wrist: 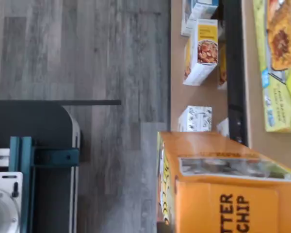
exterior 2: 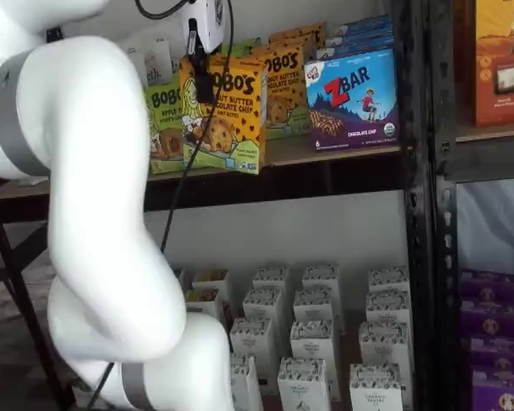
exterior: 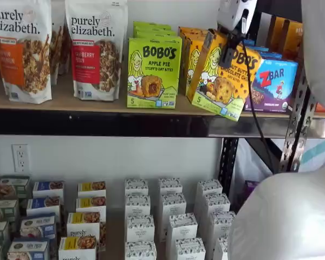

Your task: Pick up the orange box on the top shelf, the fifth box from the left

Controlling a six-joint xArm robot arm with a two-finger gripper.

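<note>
The orange box point(exterior: 221, 78) hangs tilted in front of the row of orange boxes behind it, its lower corner over the front rail of the top shelf point(exterior: 97, 123). It shows in both shelf views, with my gripper point(exterior: 228, 51) shut on its upper part from above. One black finger point(exterior 2: 203, 84) lies across the face of the orange box point(exterior 2: 227, 111), above the top shelf point(exterior 2: 283, 175). In the wrist view the orange box point(wrist: 223, 189) fills the near corner, very close to the camera.
A lime-green Bobo's box point(exterior: 153, 73) stands left of the held box and a blue ZBar box point(exterior: 271, 84) right of it. Granola bags point(exterior: 95, 49) stand farther left. Small white boxes point(exterior: 170, 216) fill the lower level. Black uprights point(exterior 2: 415, 171) flank the shelf.
</note>
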